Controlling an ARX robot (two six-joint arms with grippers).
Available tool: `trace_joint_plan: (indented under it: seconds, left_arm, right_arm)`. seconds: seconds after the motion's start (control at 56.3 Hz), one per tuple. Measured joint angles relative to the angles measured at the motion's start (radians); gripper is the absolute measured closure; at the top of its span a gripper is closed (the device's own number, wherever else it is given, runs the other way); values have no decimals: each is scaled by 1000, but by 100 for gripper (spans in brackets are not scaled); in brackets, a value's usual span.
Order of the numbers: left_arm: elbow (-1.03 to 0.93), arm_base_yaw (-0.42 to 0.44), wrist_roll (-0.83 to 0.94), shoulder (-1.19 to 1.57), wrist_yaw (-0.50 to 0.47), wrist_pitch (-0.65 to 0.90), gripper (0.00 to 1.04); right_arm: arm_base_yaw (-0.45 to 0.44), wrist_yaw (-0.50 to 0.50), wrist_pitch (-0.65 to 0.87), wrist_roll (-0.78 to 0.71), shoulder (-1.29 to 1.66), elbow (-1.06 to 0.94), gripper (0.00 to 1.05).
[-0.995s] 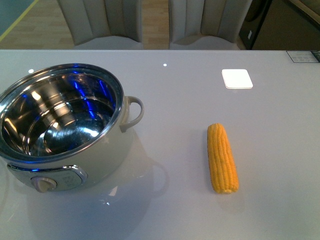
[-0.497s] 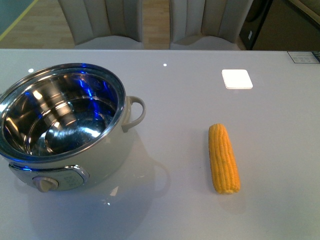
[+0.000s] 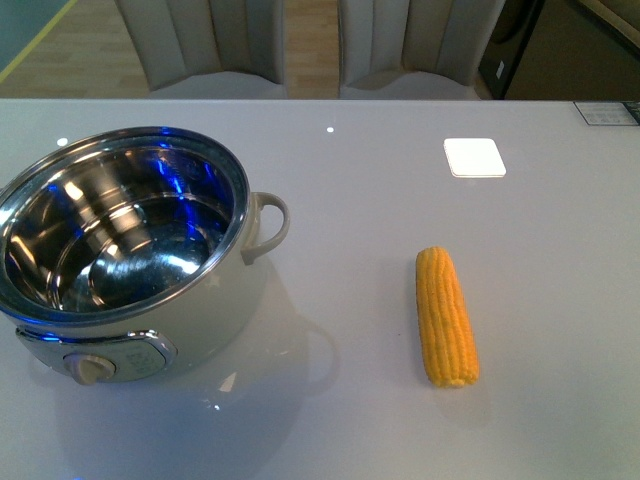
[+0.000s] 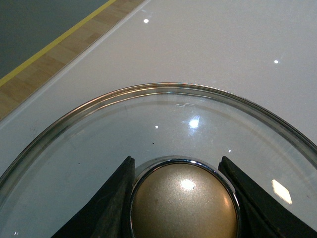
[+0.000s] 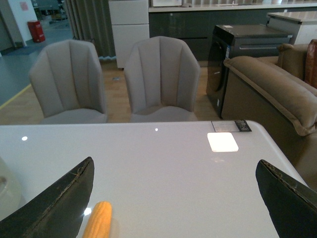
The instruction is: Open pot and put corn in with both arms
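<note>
**One step done, corn waiting**

Two halves make up this task, and the first looks finished. The pot stands open, its steel bowl bare, at the left of the table. The corn lies well apart to its right, untouched.

Only the left wrist view shows the lid. The left gripper has its fingers pressed against both sides of the knob, gripping it. Whether the lid rests on anything cannot be told.

The right wrist view shows the right gripper spread wide and empty, with the corn's tip off-centre near one finger. Next it likely must centre over the ear, descend and close.
</note>
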Motion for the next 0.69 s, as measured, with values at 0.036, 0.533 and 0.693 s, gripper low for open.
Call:
trace_joint_plan:
  seconds: [0.036,0.533,0.693]
  left_arm:
    - [0,0,-3,0,0,0,61]
    - [-26,-13,-30,0,-8,6,61]
    - [-35,-17,-33,0,-12,12,61]
  right_arm:
    - [0,0,0,0,0,0,9]
    - [0,0,0,0,0,0,9]
    - [0,0,0,0,0,0,9]
